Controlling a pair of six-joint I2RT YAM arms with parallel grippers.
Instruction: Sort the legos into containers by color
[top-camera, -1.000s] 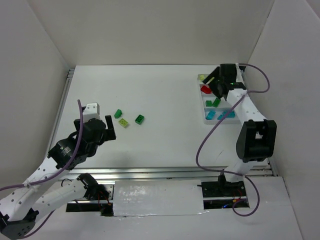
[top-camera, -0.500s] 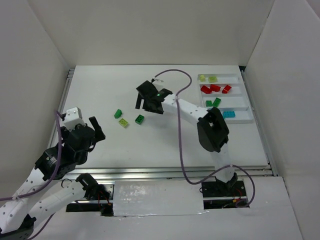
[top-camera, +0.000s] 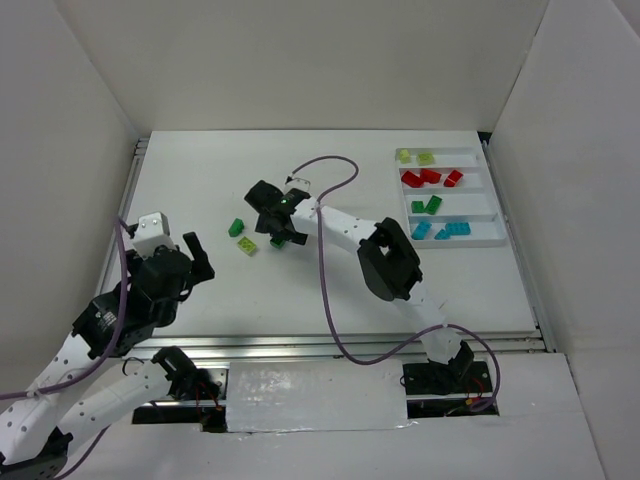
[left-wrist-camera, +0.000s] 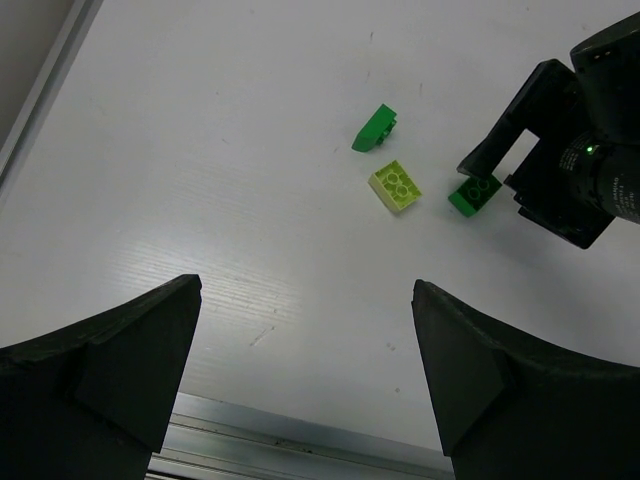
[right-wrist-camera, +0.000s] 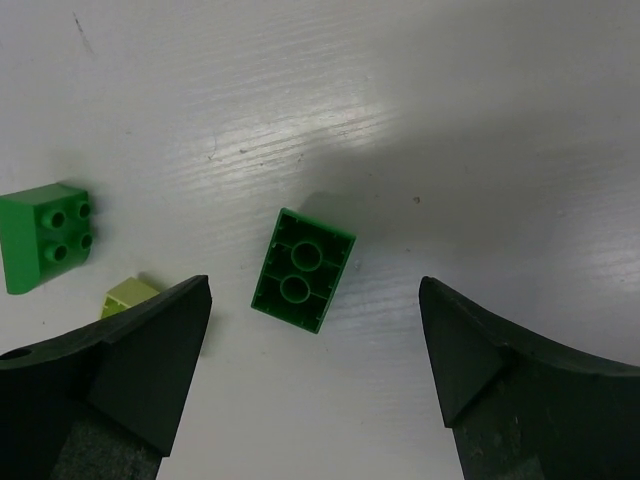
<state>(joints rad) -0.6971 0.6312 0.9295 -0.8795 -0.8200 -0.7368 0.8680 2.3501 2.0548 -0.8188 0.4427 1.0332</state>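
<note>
Since a second ago the right arm has swung away from the tray and crossed to the middle of the table (top-camera: 250, 300), while the left arm has drawn back a little toward the near left. On the left, the left gripper (top-camera: 197, 257) hovers above bare table with its jaws spread wide and nothing between them. Just right of it and farther away lie three loose legos. A dark green brick (left-wrist-camera: 376, 130) lies farthest left, a pale yellow-green brick (left-wrist-camera: 396, 187) is just beside and nearer, and a second dark green brick (right-wrist-camera: 303, 270) lies to the right, underside up. The right gripper (right-wrist-camera: 315, 290) hangs directly over that upturned brick, its fingers (right-wrist-camera: 150, 340) standing apart on either side without touching it. At the far right, the white tray (top-camera: 472, 206) holds the sorted pieces in four compartments. From far to near these are two pale yellow-green legos (top-camera: 415, 157), three red legos (top-camera: 431, 177), two green legos (top-camera: 427, 205) and the cyan legos (top-camera: 455, 229).
</note>
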